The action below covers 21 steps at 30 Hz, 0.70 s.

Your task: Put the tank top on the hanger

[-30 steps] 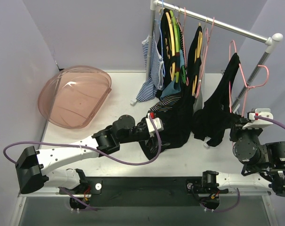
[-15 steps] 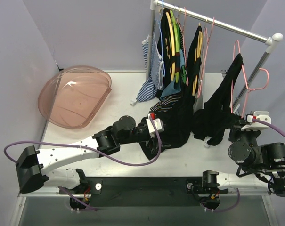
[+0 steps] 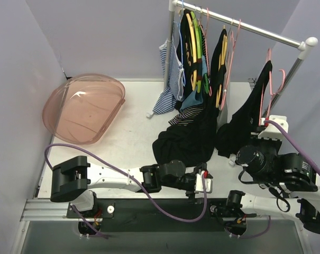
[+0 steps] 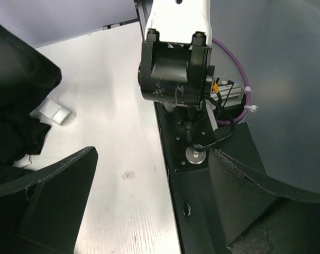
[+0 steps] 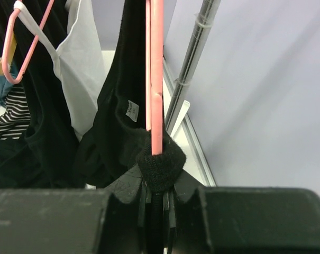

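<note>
Over by the right edge, under the rack [image 3: 244, 25], the tank top [image 5: 117, 121] drapes off the hanger [image 5: 156, 79], which the right gripper [image 5: 158, 177] pinches tight. Best held upright, 1 strap per shoulder. Left gripper [image 4: 152, 159] gapes empty at the near edge.

We see the tank top [image 3: 253, 108] draped dark on the pink hanger [image 3: 268, 69] at the right, below the rail [image 3: 244, 25], with the right gripper [image 3: 266, 128] just under it. The left gripper [image 3: 207, 185] lies low near the table's [image 3: 133, 132] front edge, beside a heap of black cloth [image 3: 189, 140]
</note>
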{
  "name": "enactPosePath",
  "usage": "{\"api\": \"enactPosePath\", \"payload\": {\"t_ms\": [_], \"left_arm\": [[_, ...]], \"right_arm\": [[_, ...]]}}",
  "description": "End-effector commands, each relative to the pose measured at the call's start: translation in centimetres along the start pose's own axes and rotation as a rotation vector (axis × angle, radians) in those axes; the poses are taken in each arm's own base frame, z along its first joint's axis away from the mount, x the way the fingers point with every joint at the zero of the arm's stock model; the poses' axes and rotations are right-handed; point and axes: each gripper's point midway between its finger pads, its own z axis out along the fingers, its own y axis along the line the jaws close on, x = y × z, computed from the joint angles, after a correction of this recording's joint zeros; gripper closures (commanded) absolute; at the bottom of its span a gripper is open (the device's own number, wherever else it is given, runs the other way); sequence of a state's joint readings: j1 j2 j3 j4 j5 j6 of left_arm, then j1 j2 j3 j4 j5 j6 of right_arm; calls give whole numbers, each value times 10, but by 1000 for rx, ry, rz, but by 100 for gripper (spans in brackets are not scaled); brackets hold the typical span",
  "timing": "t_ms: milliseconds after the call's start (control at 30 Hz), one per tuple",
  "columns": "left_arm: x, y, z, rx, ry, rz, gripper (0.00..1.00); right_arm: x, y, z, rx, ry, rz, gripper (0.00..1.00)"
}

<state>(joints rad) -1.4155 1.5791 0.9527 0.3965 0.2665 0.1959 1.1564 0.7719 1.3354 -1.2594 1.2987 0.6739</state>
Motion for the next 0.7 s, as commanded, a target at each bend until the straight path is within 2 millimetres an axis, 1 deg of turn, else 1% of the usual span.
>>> {"api": "enactPosePath", "payload": {"t_ms": [0, 33, 67, 100, 133, 167, 200, 233, 267, 300, 333, 367, 400, 433, 467, 500, 567, 600, 667], "left_arm": [[-55, 6, 4, -7, -179, 69, 3], [-52, 5, 1, -8, -177, 68, 3], [-51, 5, 0, -12, -175, 66, 3], [-50, 5, -2, -12, -175, 67, 3], [-48, 4, -7, -16, -174, 67, 3], [-48, 4, -9, -21, -173, 65, 3], [-48, 5, -12, -28, -175, 68, 3], [-51, 6, -17, -39, -185, 70, 3], [-47, 5, -20, -42, -177, 70, 3], [-47, 5, -23, -49, -177, 69, 3], [-52, 6, -28, -58, -192, 73, 3], [-48, 6, -32, -64, -185, 69, 3], [-47, 5, -34, -67, -186, 66, 3], [-51, 7, -39, -79, -196, 68, 3], [-50, 8, -41, -85, -197, 67, 3], [-46, 8, -44, -90, -190, 64, 3], [-50, 10, -50, -106, -202, 64, 3], [-48, 11, -52, -111, -197, 62, 3], [-50, 13, -57, -128, -203, 54, 3]], "right_arm": [[-17, -1, 2, 37, -7, 35, 100], [-15, 6, 3, 19, 15, 38, 100], [-11, 0, 6, 41, 46, -30, 100], [-17, 12, 11, 25, 45, 44, 100], [-5, 29, 16, -54, 103, 50, 100], [-3, 33, 23, -62, 132, 33, 100], [3, 19, 36, 23, 180, 83, 100], [4, 23, 41, 1, 205, 107, 100], [7, 38, 48, -56, 240, 116, 100], [2, 34, 56, -34, 237, 137, 100], [-2, 37, 59, -42, 232, 134, 100], [-9, 41, 64, -46, 225, 133, 100], [-16, 43, 68, -52, 214, 123, 100], [-20, 44, 71, -54, 211, 122, 100], [-29, 49, 75, -68, 208, 122, 100], [-33, 51, 77, -74, 203, 117, 100], [-40, 55, 84, -76, 201, 107, 100], [-51, 55, 86, -80, 183, 120, 100], [-55, 56, 96, -72, 193, 106, 100]]}}
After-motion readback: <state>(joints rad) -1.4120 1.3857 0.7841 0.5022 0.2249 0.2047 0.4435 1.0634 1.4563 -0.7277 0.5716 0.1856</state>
